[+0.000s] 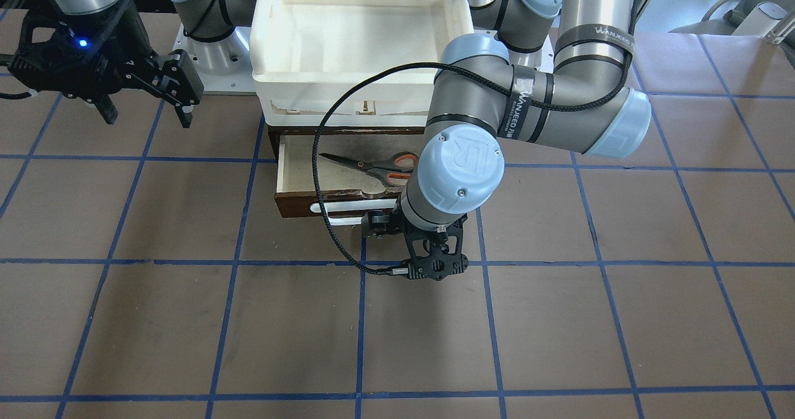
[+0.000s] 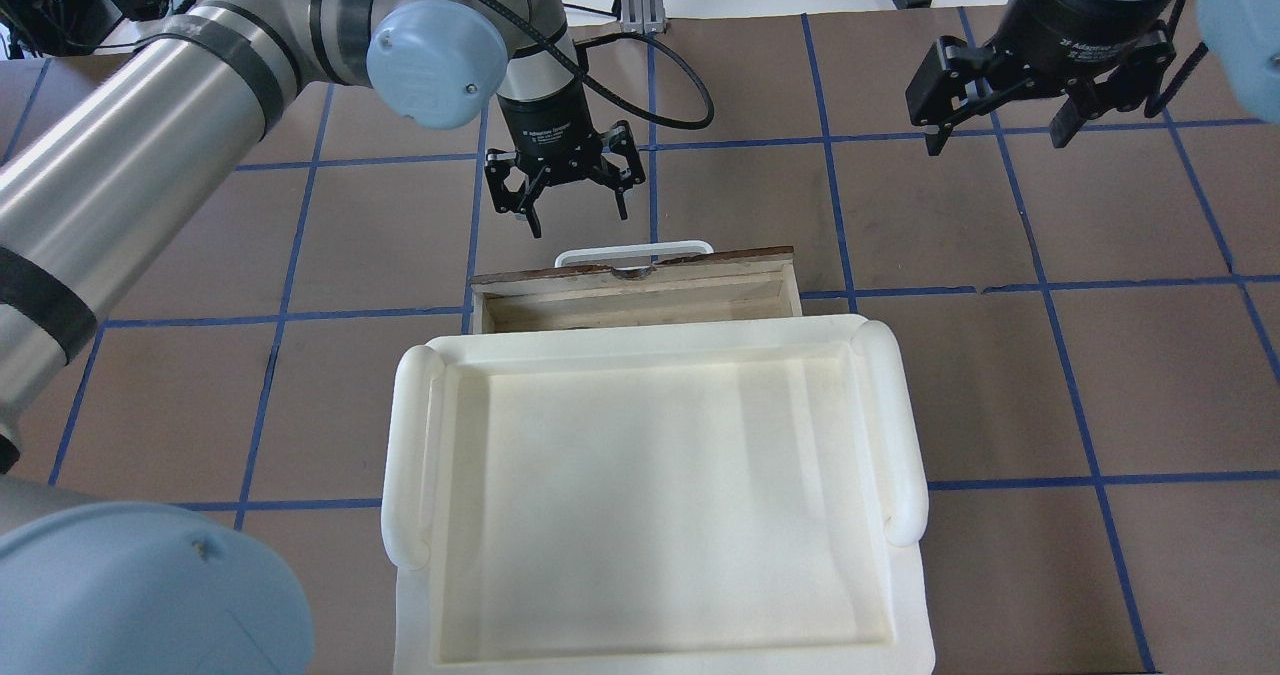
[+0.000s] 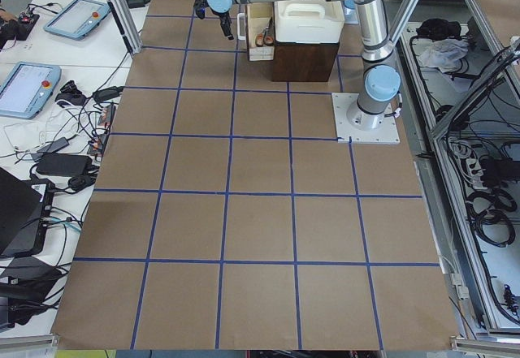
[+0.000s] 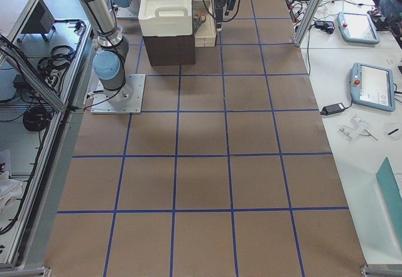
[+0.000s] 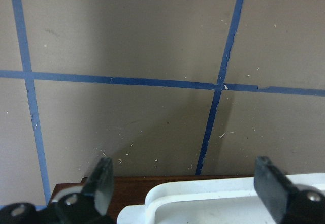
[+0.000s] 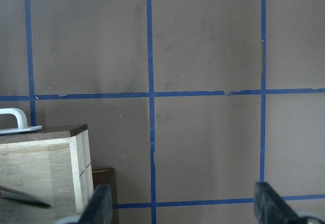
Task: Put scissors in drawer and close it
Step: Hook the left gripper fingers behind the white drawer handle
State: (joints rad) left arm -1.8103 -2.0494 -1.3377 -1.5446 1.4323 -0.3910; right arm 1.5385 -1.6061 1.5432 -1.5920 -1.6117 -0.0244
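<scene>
1. The scissors [image 1: 372, 166], partly masked by the left arm [image 1: 459, 166], are seen in the open drawer [image 1: 297, 177], just behind the left claw [image 2: 578, 217].
2. That claw and the right claw [image 2: 997, 140] are held spread, nothing gripped.

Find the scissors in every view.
Front-facing: scissors in the open drawer, centre.
Overhead: hidden under the white tray.
Left exterior: orange handles, top centre.
Right exterior: orange handles, top centre.
Left wrist: absent.
Right wrist: blade tip, bottom-left.
Shared landmark: the drawer's white handle.

The white tray [image 2: 410, 455] stands over the drawer [image 1: 292, 205] (partly open); only its front strip is reachable from above.
</scene>
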